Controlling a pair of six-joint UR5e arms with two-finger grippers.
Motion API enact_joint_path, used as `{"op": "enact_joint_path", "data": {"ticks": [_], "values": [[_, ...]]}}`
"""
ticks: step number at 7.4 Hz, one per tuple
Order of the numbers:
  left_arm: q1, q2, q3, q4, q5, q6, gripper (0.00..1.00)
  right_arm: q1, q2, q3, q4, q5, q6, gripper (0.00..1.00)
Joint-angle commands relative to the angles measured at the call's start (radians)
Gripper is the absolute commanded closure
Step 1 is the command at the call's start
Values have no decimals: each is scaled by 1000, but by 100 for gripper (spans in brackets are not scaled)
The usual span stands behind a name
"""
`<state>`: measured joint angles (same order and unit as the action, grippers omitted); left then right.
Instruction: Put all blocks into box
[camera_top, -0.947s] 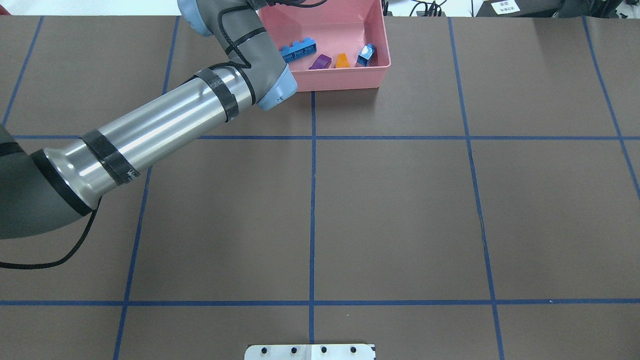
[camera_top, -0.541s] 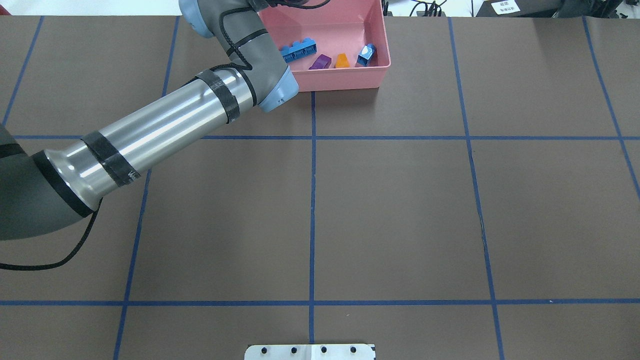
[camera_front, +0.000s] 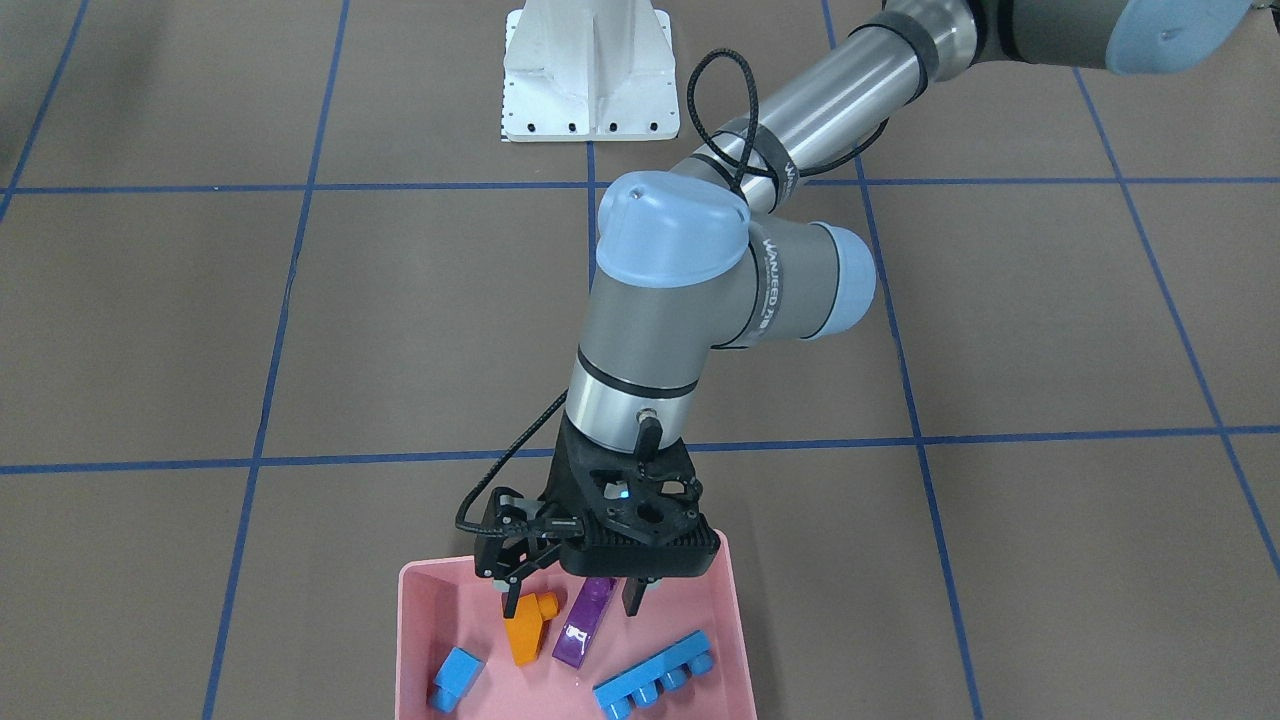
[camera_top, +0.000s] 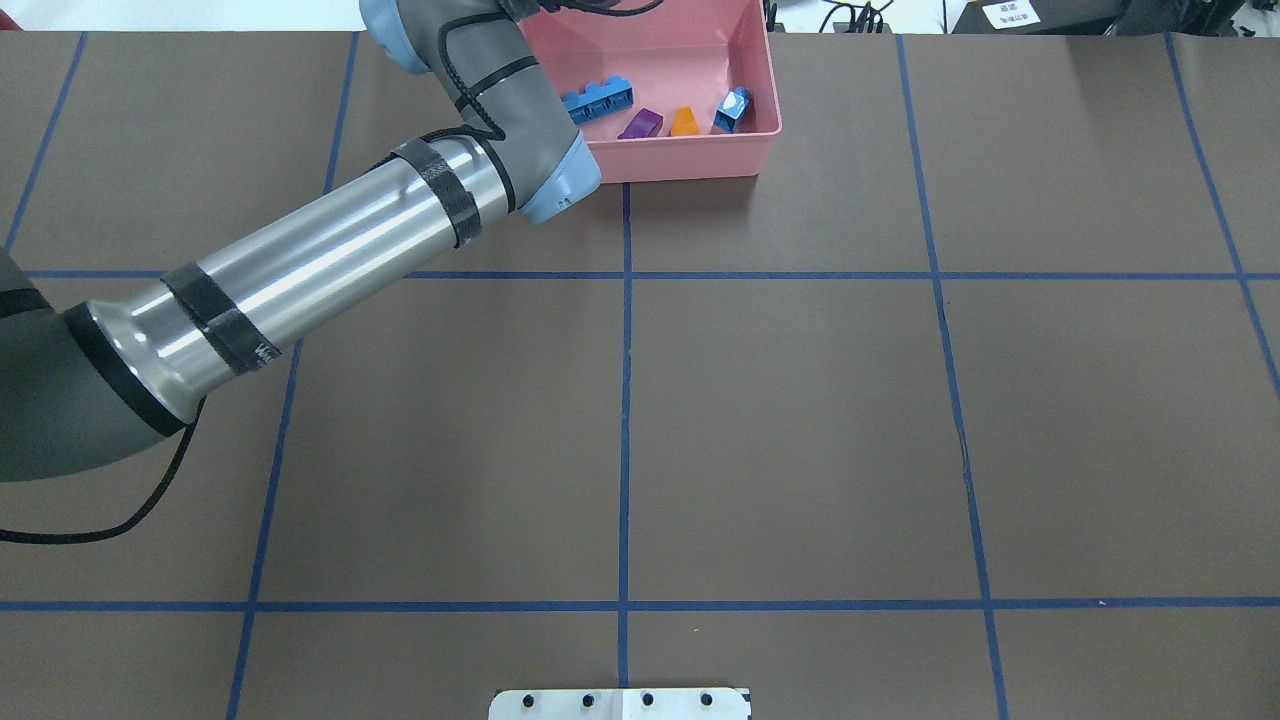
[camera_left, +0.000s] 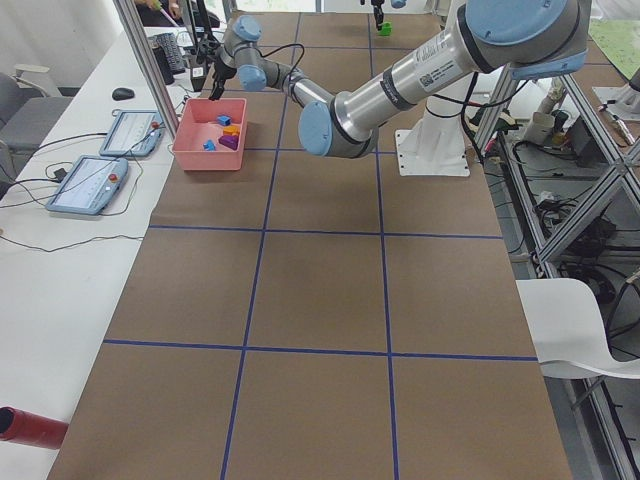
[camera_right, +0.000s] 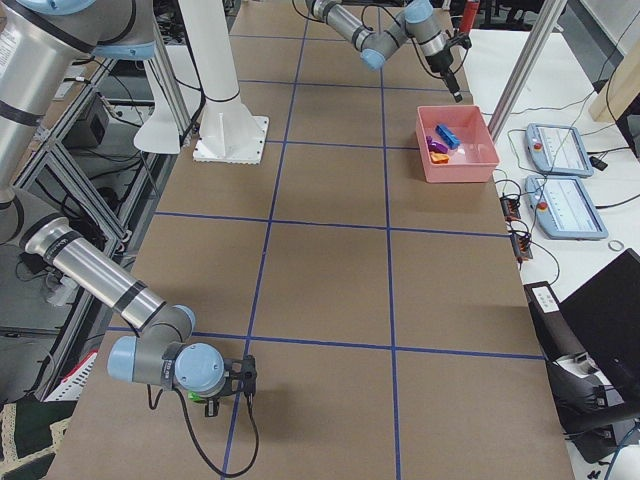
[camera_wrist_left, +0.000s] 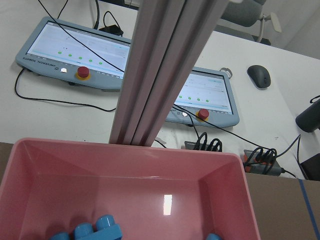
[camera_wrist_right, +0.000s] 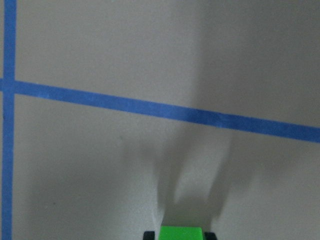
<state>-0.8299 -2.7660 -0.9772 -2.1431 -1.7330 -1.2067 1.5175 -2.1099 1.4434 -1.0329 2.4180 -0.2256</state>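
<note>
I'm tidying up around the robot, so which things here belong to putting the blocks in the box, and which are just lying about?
Job: pink box, with orange block, purple block, small blue block and long blue block all inside it; open left gripper above them; possibly the green piece in the right gripper.
Lying about: control tablets, computer mouse, red tube.

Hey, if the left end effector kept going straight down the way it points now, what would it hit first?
Most likely the pink box itself, at its wall or floor on the tablets' side, though depth is unclear.
</note>
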Motion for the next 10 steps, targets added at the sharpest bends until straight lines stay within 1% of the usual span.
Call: {"op": "enact_joint_path", "data": {"ticks": [1,2,3,4,5,6,7,8,9,10], "values": [[-9,69,-226,199,-62,-1,0,27,10,75,-34,1,3,100],[-11,118,-321,286,-100,-1,0,42,11,212,-203,3,3,100],[-9,206,-439,333,-105,4,0,59,13,376,-416,-8,0,100],[-9,339,-565,342,-106,12,0,62,42,502,-576,-51,0,100],[-9,477,-677,342,-108,15,0,76,164,546,-745,-63,0,100],[-9,587,-754,347,-108,62,0,85,314,548,-898,-74,0,100],[-11,683,-812,379,-108,158,0,79,488,525,-1009,-145,0,100],[-20,762,-845,422,-126,224,0,78,640,470,-1100,-169,6,100],[-52,870,-880,437,-194,337,0,52,760,407,-1105,-149,62,100],[-99,1010,-952,439,-221,455,0,-18,871,366,-1101,-146,198,100]]}}
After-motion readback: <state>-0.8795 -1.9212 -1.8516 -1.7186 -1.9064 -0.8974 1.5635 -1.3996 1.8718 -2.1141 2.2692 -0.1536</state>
